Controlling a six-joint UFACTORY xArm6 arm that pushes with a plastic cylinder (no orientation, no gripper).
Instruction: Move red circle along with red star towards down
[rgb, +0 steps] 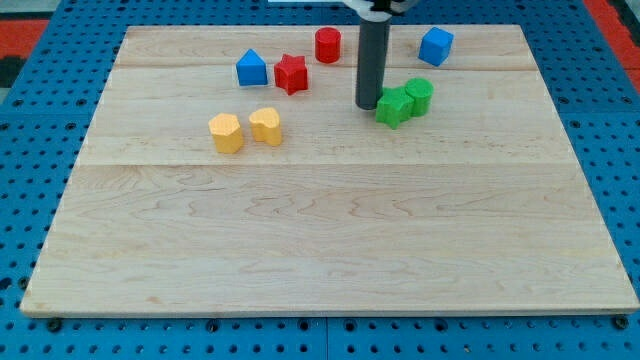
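Observation:
The red circle (327, 45) stands near the view's top, a little right of the red star (291, 73), which lies lower and to its left. My tip (366, 106) rests on the board below and right of the red circle, touching or almost touching the left side of the green star (393, 106). The rod rises straight up from it toward the view's top.
A blue house-shaped block (251, 68) lies just left of the red star. A blue block (436, 46) sits at the top right. A green circle (418, 96) adjoins the green star. Two yellow blocks (227, 132) (266, 126) lie lower left. The wooden board (330, 250) sits on blue pegboard.

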